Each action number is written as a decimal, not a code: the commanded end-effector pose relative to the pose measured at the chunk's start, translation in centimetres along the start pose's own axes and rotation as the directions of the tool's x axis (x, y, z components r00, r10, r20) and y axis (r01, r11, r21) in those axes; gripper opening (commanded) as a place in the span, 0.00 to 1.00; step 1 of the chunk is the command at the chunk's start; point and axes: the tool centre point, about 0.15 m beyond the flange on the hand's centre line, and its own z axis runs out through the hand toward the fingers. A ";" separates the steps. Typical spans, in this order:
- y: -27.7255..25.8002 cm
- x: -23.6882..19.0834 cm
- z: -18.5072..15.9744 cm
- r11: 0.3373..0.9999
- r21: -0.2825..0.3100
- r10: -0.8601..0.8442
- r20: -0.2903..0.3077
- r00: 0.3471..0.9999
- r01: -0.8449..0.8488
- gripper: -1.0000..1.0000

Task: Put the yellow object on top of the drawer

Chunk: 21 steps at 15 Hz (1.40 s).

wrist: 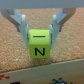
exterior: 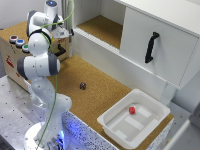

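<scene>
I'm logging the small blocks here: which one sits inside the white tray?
The red block sits in the white tray. The dark block lies on the cork counter, and the yellow block is between the gripper fingers.

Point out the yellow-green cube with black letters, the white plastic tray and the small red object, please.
yellow-green cube with black letters (wrist: pixel 39 44), wrist view, front face, between gripper (wrist: pixel 39 26) fingers.
white plastic tray (exterior: pixel 113 125), exterior view, near rim.
small red object (exterior: pixel 132 110), exterior view, its middle, inside the tray.

This is a robotics laboratory. A white robot arm is bolted on a perforated metal table. Cork sheets cover the work surface, and white test furniture stands around: a cabinet door with a black handle and a white plastic tray.
</scene>
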 end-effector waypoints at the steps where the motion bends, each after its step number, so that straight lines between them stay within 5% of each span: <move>1: 0.4 4.1 2.9 0.993 0.062 -0.109 0.137 0.984 0.102 0.00; 3: 0.2 4.1 3.6 0.991 0.030 -0.136 0.155 0.978 0.133 0.00; 4: 0.1 4.1 3.5 0.992 0.011 -0.129 0.148 0.980 0.129 1.00; 12: -1.7 2.2 -5.0 0.990 -0.093 -0.107 0.018 0.994 0.108 1.00; 15: -1.1 -2.1 -5.8 0.992 -0.129 0.007 0.002 1.000 -0.007 1.00; 17: -1.2 -6.0 -6.6 0.989 -0.098 0.114 0.008 0.993 -0.112 1.00; 19: -1.7 -9.0 -6.4 0.966 -0.162 0.208 0.017 0.978 -0.203 1.00; 21: -1.7 -11.9 -5.9 0.920 -0.160 0.365 0.010 0.931 -0.359 1.00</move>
